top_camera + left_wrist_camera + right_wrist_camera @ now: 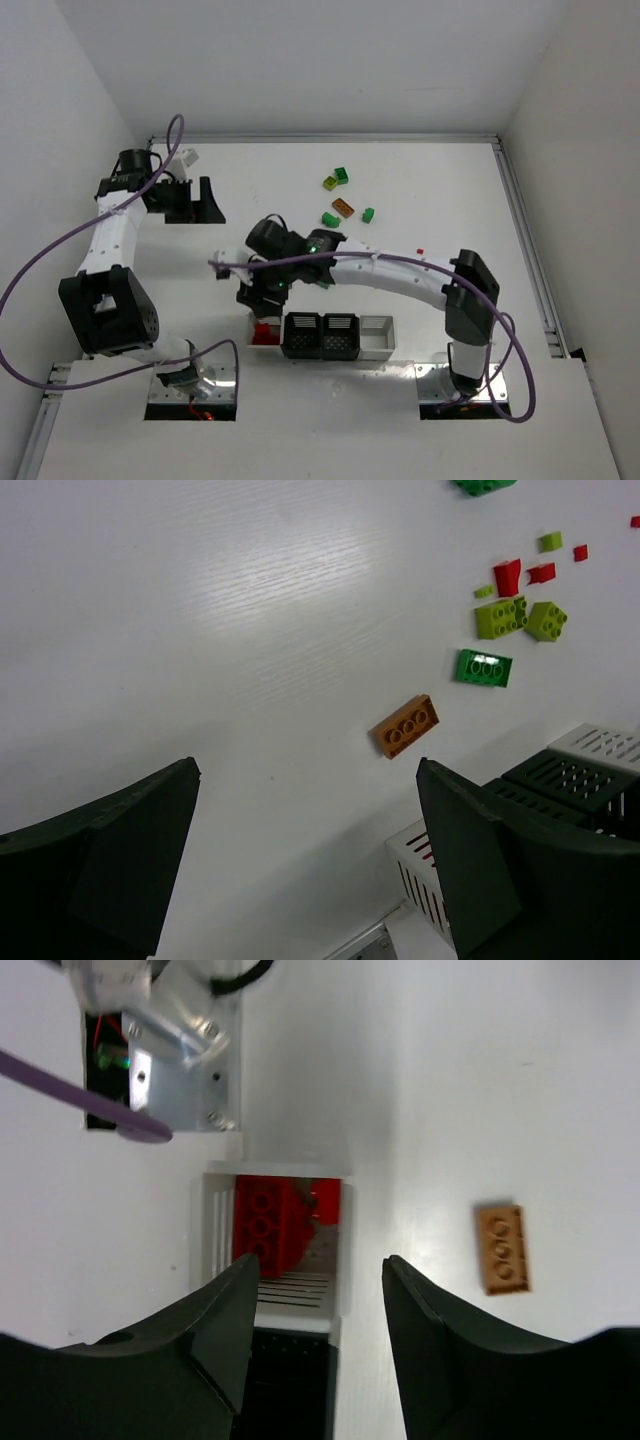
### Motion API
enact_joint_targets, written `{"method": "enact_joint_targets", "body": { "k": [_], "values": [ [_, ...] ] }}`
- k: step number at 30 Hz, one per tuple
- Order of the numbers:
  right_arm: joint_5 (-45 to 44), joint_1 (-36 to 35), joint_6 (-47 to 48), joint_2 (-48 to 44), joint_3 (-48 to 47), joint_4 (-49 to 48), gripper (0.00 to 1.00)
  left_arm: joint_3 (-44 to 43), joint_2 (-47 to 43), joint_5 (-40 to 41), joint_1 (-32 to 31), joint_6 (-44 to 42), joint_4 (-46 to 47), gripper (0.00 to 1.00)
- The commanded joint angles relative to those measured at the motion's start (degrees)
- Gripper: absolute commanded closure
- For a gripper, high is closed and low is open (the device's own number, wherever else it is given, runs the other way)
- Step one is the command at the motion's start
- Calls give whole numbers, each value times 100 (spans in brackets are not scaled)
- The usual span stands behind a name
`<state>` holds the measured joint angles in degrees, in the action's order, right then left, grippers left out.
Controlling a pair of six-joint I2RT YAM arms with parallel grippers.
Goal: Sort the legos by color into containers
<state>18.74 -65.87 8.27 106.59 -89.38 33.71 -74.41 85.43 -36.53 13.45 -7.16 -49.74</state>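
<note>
A: Starting with the right gripper (320,1265), how do its fingers (205,1345) stand?

B: Parted, with nothing between them. They hang over the end white bin (215,1230), which holds red legos (275,1222). A black bin (290,1390) joins it at the bottom edge of that wrist view.

A: Anything beside it?

B: An orange brick (500,1248) lies flat on the table (520,1060), right of centre, apart from the bin.

A: And the left gripper (308,780)?

B: Spread wide and empty over bare table. In its view the orange brick (406,725) sits mid-right, with a green brick (484,667) above it. Two yellow-green bricks (500,617) lie higher, and small red pieces (508,577) are at upper right.

A: From overhead?

B: The containers (377,337) sit at lower centre, with the right gripper (262,300) above their left end. The left gripper (197,212) is at upper left, well apart. Loose legos (330,219) lie at upper centre.
</note>
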Motion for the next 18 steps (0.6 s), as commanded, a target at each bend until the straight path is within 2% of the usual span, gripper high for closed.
{"method": "enact_joint_targets", "body": {
  "k": [1, 4, 7, 8, 9, 12, 18],
  "values": [
    [103, 547, -431, -708, -510, 144, 47, -231, 9, 23, -403, -128, 86, 4],
    [51, 1591, -590, -998, -650, 144, 49, -232, -132, 488, -1052, -23, 367, 5],
    [-177, 2734, -791, -1288, -291, -144, 51, -337, -132, 840, -1633, 126, 587, 13],
    [-178, 3015, -862, -1394, -20, -207, 51, -337, -71, 945, -2053, 188, 588, 16],
    [-248, 3505, -915, -1612, 148, -277, 51, -476, -1, 1146, -2275, 258, 657, 24],
    [-573, 4202, -968, -2026, 912, -506, 51, -775, 421, 1543, -3040, 329, 711, 38],
    [-784, 5206, -1117, -2554, 2161, -708, 53, -1461, 1396, 1676, -4050, -4, 711, 47]
  ]
}}
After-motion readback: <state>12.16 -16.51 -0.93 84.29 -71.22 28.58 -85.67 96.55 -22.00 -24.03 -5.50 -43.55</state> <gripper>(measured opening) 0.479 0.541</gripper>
